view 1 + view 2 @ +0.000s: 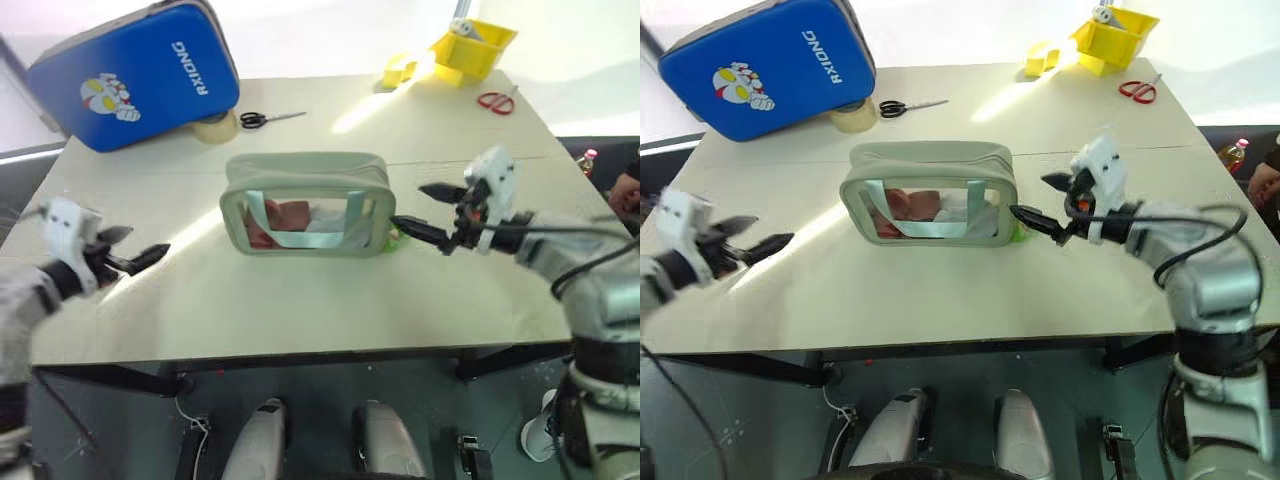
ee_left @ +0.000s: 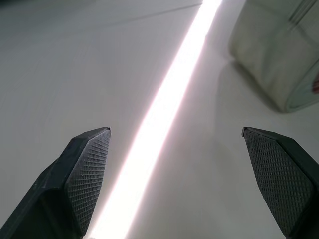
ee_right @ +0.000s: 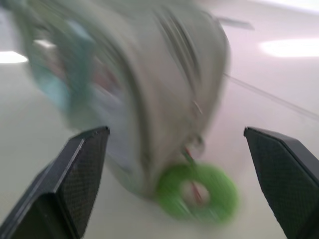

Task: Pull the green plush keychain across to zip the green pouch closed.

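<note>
The 2 grippers, left (image 1: 140,258) and right (image 1: 422,212), are held wide open and empty flanking the green pouch (image 1: 305,203).

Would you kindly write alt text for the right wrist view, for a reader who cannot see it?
The green plush keychain lies on the table at the end of the green pouch, between the open black fingers of the right gripper, which touch neither.

grey arms, white wrists, black fingers (image 2: 84,174)
</note>
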`<state>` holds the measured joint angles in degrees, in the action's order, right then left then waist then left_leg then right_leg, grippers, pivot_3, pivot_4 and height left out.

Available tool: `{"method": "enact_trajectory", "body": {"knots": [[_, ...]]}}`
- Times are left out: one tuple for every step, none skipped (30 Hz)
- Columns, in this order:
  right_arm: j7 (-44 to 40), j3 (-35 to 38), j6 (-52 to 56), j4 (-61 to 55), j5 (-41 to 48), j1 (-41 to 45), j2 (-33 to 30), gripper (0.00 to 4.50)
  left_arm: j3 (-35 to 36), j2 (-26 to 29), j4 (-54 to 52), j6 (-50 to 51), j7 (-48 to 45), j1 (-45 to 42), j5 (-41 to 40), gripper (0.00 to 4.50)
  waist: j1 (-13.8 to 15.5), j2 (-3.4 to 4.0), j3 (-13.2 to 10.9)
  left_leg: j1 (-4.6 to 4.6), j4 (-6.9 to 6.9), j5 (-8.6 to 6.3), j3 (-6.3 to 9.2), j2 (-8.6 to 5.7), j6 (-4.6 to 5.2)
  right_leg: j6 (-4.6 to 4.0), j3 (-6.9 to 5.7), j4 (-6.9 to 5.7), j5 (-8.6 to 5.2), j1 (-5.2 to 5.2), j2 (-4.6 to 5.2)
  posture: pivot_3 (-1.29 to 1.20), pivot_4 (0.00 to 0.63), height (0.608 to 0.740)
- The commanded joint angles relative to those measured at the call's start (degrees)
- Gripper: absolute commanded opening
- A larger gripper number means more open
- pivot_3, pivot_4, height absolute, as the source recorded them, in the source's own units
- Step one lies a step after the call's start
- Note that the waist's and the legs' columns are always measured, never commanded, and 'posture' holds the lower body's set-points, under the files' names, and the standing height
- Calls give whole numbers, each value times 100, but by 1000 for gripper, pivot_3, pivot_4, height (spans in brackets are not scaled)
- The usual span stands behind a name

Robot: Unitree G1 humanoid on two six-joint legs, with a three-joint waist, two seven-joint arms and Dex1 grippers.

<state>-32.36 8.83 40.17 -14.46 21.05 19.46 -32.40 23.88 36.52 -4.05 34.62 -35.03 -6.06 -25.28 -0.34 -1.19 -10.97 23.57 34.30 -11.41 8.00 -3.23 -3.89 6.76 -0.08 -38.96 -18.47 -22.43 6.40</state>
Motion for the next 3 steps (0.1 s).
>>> {"method": "enact_trajectory", "body": {"knots": [[1110, 253, -860, 220, -644, -387, 512, 4500, 4, -602, -468, -392, 897, -49, 218, 4482, 24, 0, -1, 1, 5, 2, 0, -3, -3, 6, 0, 0, 4, 1, 2, 0, 150, 740], [1277, 243, -1027, 340, -741, -465, 656, 4500, -66, -757, -472, -473, 1035, -41, 303, 4482, 15, 0, 0, 1, 11, 3, -1, -4, -5, 8, 1, -2, 10, 1, 1, 0, 150, 740], [1435, 152, -1229, 476, -934, -531, 732, 4500, -160, -876, -464, -620, 1191, -34, 461, 4482, 15, 0, 0, -1, 12, 6, -3, -6, -9, 4, 1, -1, 17, 2, 0, 0, 150, 740]]}}
